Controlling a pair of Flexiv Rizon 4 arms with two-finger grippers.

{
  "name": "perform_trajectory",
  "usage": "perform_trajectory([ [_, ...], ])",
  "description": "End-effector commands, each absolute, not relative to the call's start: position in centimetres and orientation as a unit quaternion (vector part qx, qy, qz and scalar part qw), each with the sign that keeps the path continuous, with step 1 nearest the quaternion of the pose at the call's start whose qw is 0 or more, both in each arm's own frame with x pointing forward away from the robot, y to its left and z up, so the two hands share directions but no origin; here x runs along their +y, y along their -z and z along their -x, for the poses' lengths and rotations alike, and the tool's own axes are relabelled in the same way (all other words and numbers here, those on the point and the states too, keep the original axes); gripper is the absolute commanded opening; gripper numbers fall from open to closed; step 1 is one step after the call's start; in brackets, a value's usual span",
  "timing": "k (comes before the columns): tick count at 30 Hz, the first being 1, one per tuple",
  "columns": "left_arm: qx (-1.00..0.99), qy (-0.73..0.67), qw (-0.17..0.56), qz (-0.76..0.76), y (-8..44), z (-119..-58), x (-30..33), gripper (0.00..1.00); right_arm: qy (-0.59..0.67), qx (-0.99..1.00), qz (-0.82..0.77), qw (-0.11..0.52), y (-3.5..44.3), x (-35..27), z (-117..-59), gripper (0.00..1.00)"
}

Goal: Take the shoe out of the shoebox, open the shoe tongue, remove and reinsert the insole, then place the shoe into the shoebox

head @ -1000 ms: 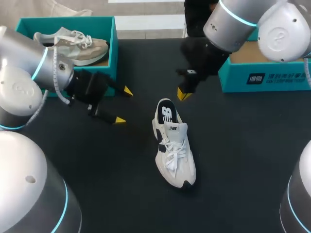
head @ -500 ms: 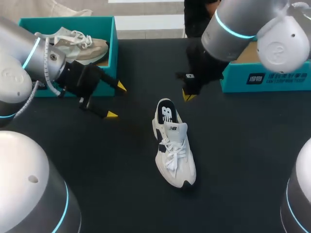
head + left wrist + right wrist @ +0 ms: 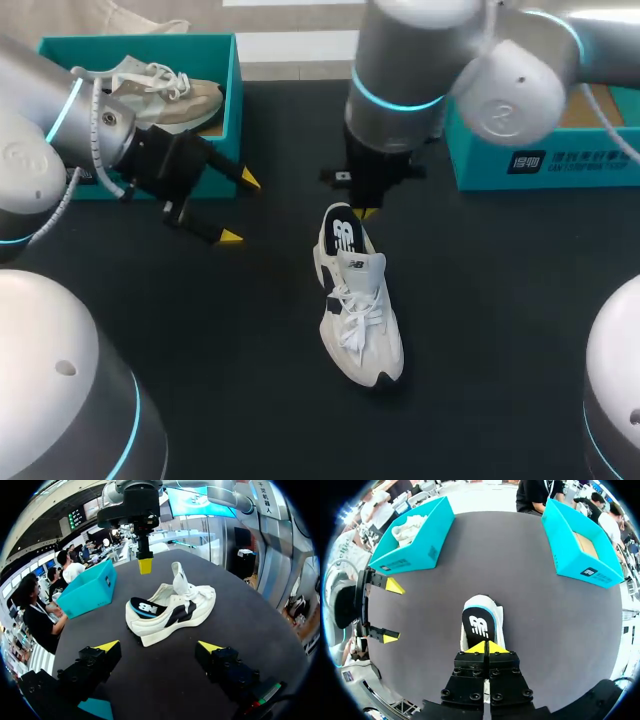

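Head view has the shoe (image 3: 360, 305) out of any box and lying sole-down on the table (image 3: 500, 320) around the middle, so we judge the first step done and the insole step in hand. Its long axis runs near to far with a slight lean. The toe is at the near end and a little to the right, and the heel is at the far end and a little to the left. The tongue (image 3: 362, 266) sits on the far side of the laces, and in the left wrist view it stands up out of the throat, which we read as opened. Beyond it the dark insole (image 3: 342, 234) shows in the heel opening; we cannot tell whether it lies fully seated. At the heel, our right fingers (image 3: 366, 212) hang point-down over the far rim of the shoe. They are pressed together with nothing between them and, seen from the left wrist, apart from the shoe. The next move, as we judge it, calls for parting those fingers and lowering them to pinch the insole's heel edge. They would then draw it up and out while the shoe is kept from sliding. Our left fingers (image 3: 231, 236) are spread wide and hold nothing, well to the left of the shoe and aimed at its side. Farthest off, the left shoebox (image 3: 236, 95) holds a second shoe (image 3: 150, 92), and the right shoebox (image 3: 520, 165) shows a bare floor.
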State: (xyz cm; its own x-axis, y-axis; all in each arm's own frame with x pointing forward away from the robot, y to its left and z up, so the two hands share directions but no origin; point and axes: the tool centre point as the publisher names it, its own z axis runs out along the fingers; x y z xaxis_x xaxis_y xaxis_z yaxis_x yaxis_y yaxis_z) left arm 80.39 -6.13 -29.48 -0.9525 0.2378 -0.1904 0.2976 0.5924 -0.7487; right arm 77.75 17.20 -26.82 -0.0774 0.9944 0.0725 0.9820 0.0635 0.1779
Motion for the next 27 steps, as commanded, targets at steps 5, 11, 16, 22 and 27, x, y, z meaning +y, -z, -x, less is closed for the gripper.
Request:
perform_trajectory([
  [5, 0.892, 0.425, 0.035, -0.151, 29.5, -80.3, -6.1, 1.0, -0.067, 0.727, -0.681, 0.057, 26.9, 17.8, -77.9, 0.0],
  [11, 0.892, 0.425, 0.035, -0.151, 29.5, -80.3, -6.1, 1.0, -0.05, 0.732, -0.677, 0.054, 28.6, 18.4, -77.8, 0.0],
  [16, 0.892, 0.425, 0.035, -0.151, 29.5, -80.3, -6.1, 1.0, -0.034, 0.727, -0.681, 0.078, 30.7, 18.9, -77.5, 0.0],
  [22, 0.892, 0.425, 0.035, -0.151, 29.5, -80.3, -6.1, 1.0, -0.044, 0.719, -0.689, 0.083, 33.0, 19.7, -77.4, 0.0],
  [27, 0.892, 0.425, 0.035, -0.151, 29.5, -80.3, -6.1, 1.0, -0.049, 0.713, -0.693, 0.09, 34.5, 19.8, -77.8, 0.0],
])
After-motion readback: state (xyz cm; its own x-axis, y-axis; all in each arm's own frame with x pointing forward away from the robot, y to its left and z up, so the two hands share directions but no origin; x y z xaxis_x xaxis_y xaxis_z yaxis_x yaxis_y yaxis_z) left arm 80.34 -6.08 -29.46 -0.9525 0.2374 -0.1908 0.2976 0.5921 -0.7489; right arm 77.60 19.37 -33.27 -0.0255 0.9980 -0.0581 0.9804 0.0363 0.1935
